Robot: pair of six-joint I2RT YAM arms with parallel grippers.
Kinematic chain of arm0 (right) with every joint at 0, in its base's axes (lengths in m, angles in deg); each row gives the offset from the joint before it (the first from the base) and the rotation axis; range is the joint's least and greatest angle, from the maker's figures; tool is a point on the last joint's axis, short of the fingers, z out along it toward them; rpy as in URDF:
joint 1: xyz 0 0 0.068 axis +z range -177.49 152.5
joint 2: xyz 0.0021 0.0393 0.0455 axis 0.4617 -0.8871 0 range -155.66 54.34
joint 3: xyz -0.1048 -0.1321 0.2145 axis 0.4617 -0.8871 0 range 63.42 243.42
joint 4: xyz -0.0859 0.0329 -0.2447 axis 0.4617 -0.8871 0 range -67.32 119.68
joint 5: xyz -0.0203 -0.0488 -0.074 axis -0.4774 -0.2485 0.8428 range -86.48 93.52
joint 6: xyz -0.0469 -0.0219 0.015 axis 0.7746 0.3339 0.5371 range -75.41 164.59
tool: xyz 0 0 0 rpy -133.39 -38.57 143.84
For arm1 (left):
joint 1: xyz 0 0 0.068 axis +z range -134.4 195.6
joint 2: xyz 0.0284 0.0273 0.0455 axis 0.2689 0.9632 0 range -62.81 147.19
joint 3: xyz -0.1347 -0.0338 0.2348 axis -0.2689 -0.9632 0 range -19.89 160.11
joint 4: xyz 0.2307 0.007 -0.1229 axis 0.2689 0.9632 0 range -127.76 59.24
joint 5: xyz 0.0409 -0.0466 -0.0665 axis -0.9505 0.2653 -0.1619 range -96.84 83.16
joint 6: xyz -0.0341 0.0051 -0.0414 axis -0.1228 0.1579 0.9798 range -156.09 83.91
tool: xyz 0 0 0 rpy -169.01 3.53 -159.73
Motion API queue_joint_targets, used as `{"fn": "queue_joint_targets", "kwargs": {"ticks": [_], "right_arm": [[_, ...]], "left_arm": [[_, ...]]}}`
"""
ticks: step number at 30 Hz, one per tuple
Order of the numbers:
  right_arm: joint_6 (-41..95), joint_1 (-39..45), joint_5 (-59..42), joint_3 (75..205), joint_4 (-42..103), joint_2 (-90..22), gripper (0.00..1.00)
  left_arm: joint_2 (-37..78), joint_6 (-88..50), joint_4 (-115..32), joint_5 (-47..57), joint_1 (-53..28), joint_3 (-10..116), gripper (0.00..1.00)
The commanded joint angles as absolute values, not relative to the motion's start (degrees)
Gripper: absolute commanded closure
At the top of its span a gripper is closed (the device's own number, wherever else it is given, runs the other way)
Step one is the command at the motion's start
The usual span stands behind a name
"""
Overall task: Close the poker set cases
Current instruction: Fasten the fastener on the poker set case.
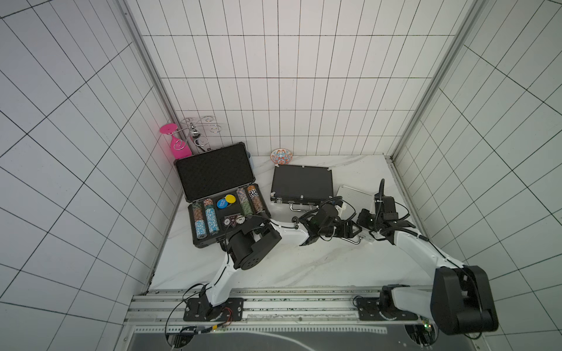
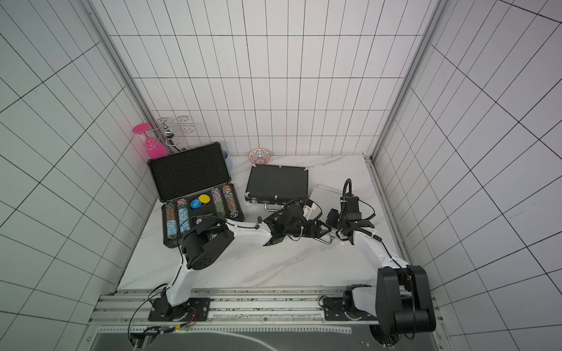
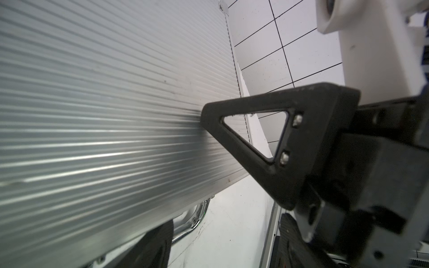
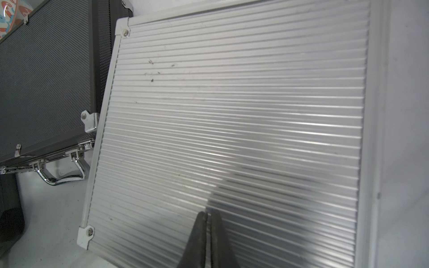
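The large ribbed black case stands open at the left, with rows of chips in its base. The medium black case lies shut in the middle. The small silver case lies at the right with its ribbed lid down or nearly down. My right gripper is shut with its tip on that lid, and one of its fingers shows in the left wrist view. My left gripper is open at the case's front edge, beside the chrome handle.
A patterned bowl sits by the back wall behind the medium case. A pink glass hangs on a wire rack in the back left corner. A metal rail runs along the table's right side, close to the silver case.
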State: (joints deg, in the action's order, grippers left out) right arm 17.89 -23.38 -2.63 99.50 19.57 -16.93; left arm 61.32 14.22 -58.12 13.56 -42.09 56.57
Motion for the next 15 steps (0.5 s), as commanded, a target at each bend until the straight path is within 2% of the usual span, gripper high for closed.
{"fn": "queue_joint_targets", "kwargs": {"ticks": [1, 5, 9, 11, 15], "right_arm": [[18.48, -23.85, -1.57, 100.61, 10.68, -18.78, 0.90], [18.48, -23.84, -1.66, 100.37, 10.87, -19.15, 0.90], [18.57, -23.81, -1.41, 100.43, 10.88, -18.90, 0.91], [18.60, -23.78, -1.40, 100.43, 10.87, -18.79, 0.91], [18.46, -23.72, -1.58, 100.12, 11.21, -18.87, 0.91]], "left_arm": [[59.61, 13.36, -57.70, 12.34, -42.04, 55.20, 0.26], [53.97, 8.84, -52.38, 10.46, -41.80, 54.78, 0.26], [50.69, 5.36, -45.44, 9.78, -41.79, 54.73, 0.31], [50.47, 4.47, -41.51, 8.98, -41.88, 54.57, 0.37], [51.98, 3.90, -37.27, 7.84, -42.21, 53.77, 0.60]]}}
